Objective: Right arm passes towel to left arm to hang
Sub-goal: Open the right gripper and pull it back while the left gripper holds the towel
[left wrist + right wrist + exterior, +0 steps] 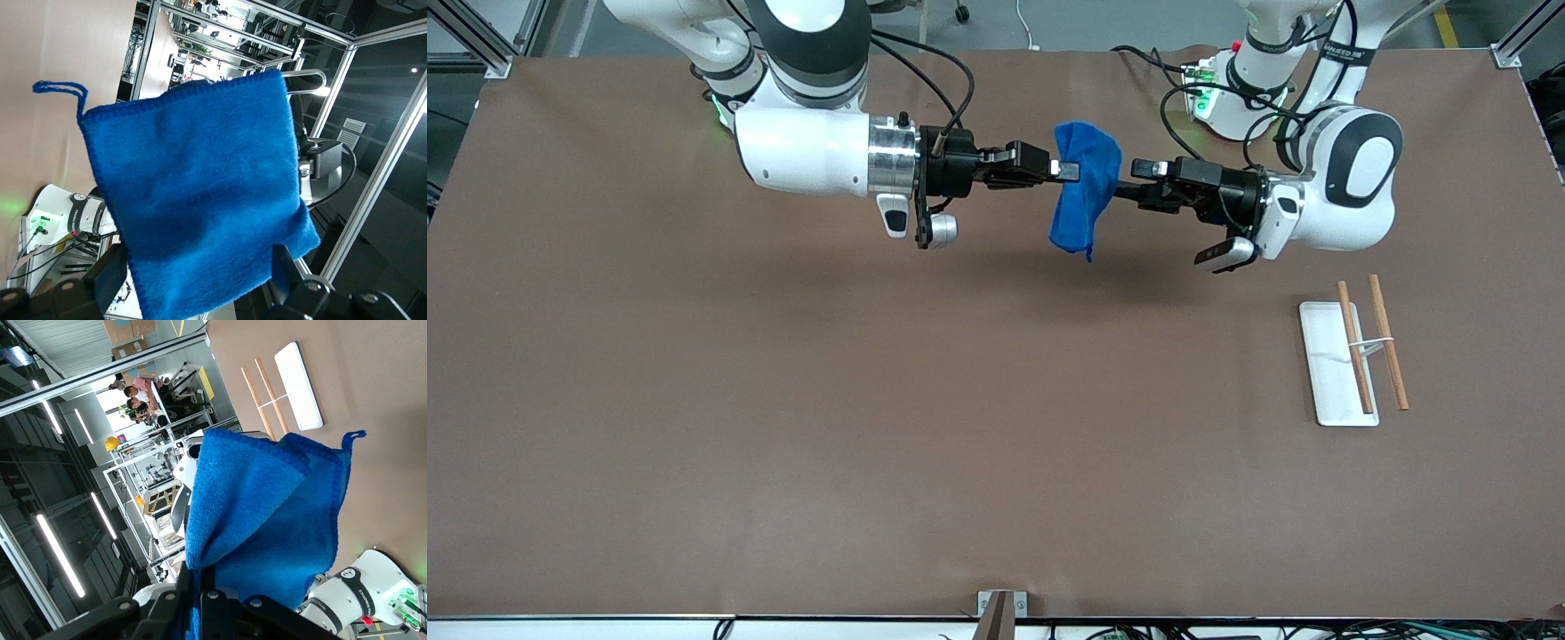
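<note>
Your right gripper (1069,169) is clenched on the towel (1087,187), holding it in the air over the table (694,400), well away from the rack (1334,364). Your left gripper (1129,182) stands released, 2 fingers (110,277) flanking the cloth's edge.

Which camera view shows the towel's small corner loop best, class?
The left wrist view: the towel hangs flat and the loop stands clear against the table. The right wrist view shows the loop smaller, at a folded corner. The front view shows only a thin tail at the bottom.
</note>
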Motion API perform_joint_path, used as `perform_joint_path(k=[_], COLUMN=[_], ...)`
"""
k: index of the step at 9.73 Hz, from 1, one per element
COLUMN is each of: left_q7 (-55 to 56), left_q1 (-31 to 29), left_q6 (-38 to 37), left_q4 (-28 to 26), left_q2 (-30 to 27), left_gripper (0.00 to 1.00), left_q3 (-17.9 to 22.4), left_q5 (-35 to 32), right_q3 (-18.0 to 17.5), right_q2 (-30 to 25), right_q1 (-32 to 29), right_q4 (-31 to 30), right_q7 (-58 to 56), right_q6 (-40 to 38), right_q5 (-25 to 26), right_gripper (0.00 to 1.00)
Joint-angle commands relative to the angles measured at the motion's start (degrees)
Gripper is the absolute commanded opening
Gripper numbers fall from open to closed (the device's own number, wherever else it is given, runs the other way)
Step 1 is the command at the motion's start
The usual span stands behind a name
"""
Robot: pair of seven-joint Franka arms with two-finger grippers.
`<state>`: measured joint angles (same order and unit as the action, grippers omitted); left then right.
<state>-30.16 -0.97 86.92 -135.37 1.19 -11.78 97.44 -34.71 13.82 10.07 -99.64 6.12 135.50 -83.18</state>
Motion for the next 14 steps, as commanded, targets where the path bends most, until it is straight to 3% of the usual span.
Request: perform_joint_path(k=[1,4,5,7,8,9,10,14], left_q7=[-2.0,-2.9,-2.9,-3.4,-3.5,-3.6,-3.6,-3.6], left_q1=[1.1,1.2,1.2,1.3,1.3,1.2,1.2,1.0], left_q6=[2.3,2.6,2.6,2.7,2.7,2.8,2.9,4.8], left_q4=[-2.3,-2.5,-2.4,-2.3,-1.9,-1.5,-0.5,3.4], left_q2=[1.0,1.9,1.9,2.0,2.1,2.1,2.1,2.6], left_gripper=[0.93,0.86,0.79,0.46,0.34,0.12,0.0,0.0], left_q3=[-0.3,-0.5,-0.5,-0.5,-0.5,-0.4,-0.4,-0.1], left_q5=[1.1,1.6,2.6,3.5,3.4,2.4,0.9,-5.9], right_q3=[-0.4,-0.4,-0.4,-0.4,-0.4,-0.4,-0.4,-0.4], right_q2=[0.2,0.2,0.2,0.2,0.2,0.2,0.2,0.2], right_q1=[0.2,0.2,0.1,0.2,0.1,0.1,0.1,0.0], right_q4=[0.5,0.5,0.5,0.5,0.5,0.5,0.5,0.5], right_q7=[-1.1,-1.1,-1.1,-1.1,-1.1,-1.1,-1.1,-1.1], right_q6=[0.7,0.7,0.7,0.7,0.8,0.7,0.7,0.7], right_q5=[-1.5,-1.5,-1.5,-1.5,-1.4,-1.4,-1.4,-1.4], right_gripper=[0.0,0.0,0.0,0.0,0.0,0.0,0.0,0.0])
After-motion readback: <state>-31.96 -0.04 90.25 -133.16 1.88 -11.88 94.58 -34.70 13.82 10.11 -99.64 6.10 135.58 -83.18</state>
